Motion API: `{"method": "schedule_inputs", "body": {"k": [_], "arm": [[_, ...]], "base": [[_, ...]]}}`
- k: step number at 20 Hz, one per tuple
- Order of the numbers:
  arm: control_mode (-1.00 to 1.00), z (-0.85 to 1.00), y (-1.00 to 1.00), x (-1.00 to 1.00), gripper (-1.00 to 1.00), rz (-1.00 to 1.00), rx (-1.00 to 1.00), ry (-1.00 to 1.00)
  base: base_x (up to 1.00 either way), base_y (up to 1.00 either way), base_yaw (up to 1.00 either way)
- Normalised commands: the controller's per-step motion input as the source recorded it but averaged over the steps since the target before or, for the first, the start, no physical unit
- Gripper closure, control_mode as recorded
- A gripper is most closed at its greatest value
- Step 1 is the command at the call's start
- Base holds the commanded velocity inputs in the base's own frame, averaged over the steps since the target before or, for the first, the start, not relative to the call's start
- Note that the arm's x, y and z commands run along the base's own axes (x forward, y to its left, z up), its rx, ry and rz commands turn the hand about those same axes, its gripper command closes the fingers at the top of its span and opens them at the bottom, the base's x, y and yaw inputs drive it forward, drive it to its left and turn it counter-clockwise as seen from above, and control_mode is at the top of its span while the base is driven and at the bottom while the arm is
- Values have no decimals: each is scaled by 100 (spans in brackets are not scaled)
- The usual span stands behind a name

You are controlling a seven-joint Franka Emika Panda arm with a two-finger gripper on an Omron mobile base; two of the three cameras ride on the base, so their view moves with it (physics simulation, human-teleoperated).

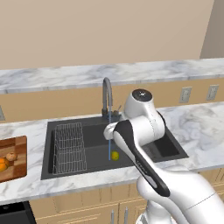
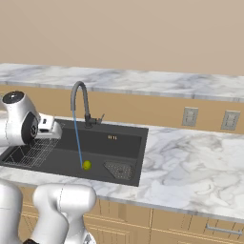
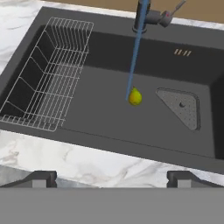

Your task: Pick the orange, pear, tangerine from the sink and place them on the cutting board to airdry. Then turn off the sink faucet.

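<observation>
The small rounded yellow-green pear sits wet under the running stream; likely slippery, so the wide-apart jaws should pinch across its widest middle.

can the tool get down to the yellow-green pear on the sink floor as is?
Probably yes. The open tool hangs above the front rim of the dark grey sink, and the small yellow-green pear lies alone on the basin floor. Only the thin blue water stream falls on it.

Pear lies in the sink between wire rack and drain grate; faucet stands behind.
</observation>
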Motion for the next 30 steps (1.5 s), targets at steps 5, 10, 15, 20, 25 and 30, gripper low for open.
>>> {"method": "schedule_inputs", "body": {"k": [5, 10, 15, 20, 25, 30], "arm": [[-100, -24, -24, 13, -100, -4, 0, 2], [-100, -22, -15, 15, -100, -2, 0, 0], [-100, -21, -9, 24, -100, 0, 0, 0], [-100, -29, -20, 21, -100, 0, 0, 0], [-100, -29, -20, 17, -100, 0, 0, 0], [-100, -25, -12, 14, -100, 0, 0, 0]], "base": [[0, 0, 0], [0, 0, 0], [0, 0, 0], [0, 0, 0], [0, 0, 0], [0, 0, 0]]}}
